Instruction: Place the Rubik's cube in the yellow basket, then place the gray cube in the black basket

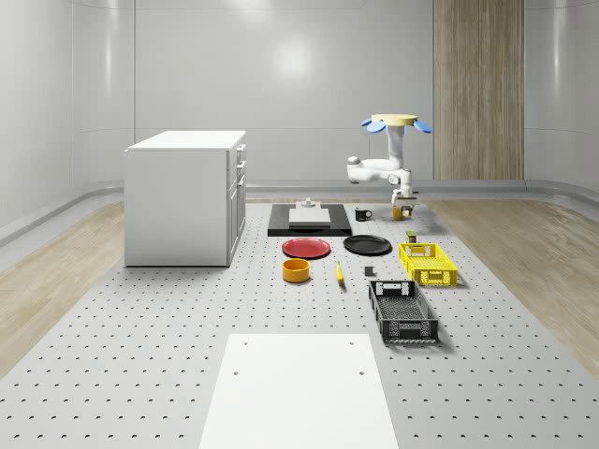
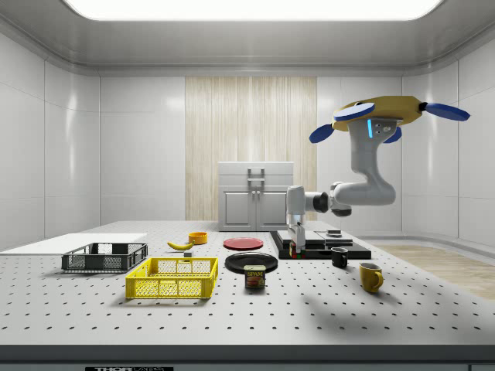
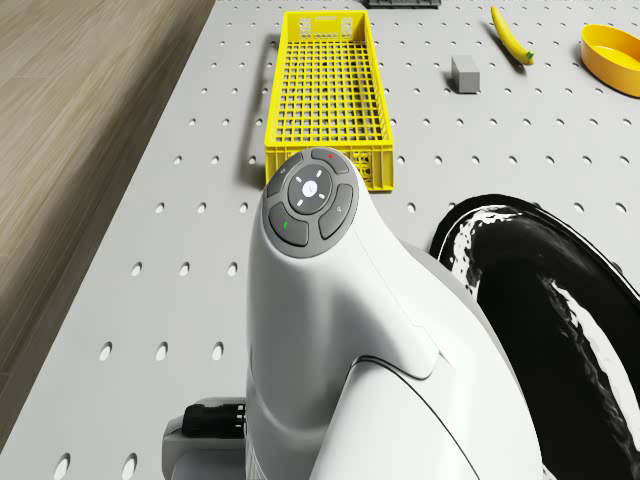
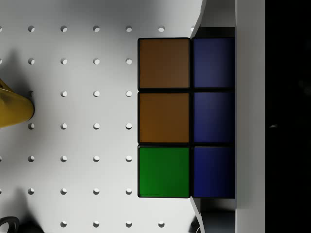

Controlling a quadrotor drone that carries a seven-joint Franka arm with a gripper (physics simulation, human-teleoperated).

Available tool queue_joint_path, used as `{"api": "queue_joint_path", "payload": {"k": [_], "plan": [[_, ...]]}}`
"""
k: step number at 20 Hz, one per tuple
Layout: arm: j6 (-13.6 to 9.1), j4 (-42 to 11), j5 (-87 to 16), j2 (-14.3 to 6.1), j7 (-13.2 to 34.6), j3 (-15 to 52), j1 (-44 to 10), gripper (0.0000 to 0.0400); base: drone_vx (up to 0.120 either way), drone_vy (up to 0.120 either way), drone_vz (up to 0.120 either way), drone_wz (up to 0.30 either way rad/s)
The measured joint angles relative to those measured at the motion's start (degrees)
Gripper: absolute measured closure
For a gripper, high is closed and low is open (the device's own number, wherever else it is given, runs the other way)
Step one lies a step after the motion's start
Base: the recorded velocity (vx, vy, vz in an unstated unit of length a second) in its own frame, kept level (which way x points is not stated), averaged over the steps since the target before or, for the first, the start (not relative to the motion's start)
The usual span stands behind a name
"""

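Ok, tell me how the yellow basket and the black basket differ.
The yellow basket is bright yellow; the black basket is dark. In the whole-scene view the yellow basket lies farther back, nearer the hovering drone, the black basket nearer the camera. Both are open lattice crates resting on the table, and both look empty.

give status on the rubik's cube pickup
Drone hovering at table's far end. Gripper low over table; Rubik's cube right at it. Yellow basket nearby, path open.

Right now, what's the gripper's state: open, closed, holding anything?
Gripper: shut on the Rubik's cube, held above the table; the drone hovers beyond the yellow basket.
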Motion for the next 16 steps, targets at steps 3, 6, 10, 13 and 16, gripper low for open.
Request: {"api": "queue_joint_path", "payload": {"k": [3, 6, 10, 13, 16], "plan": [[0.4, 0.0, 0.2, -0.4, 0.1, 0.1, -0.1, 0.0075, 0.12, 0.0, 0.0, 0.0], [0.8, 0.0, 0.3, -0.8, 0.1, 0.1, -0.1, 0.0075, 0.12, 0.0, 0.0, 0.0], [1.2, 0.0, 0.5, -1.3, 0.2, 0.2, -0.2, 0.0075, 0.12, 0.0, 0.0, 0.0], [1.6, 0.1, 0.7, -1.7, 0.2, 0.2, -0.3, 0.0075, 0.12, 0.0, 0.0, 0.0], [1.9, 0.1, 0.8, -2.0, 0.3, 0.3, -0.3, 0.0075, 0.12, 0.0, 0.0, 0.0]]}}
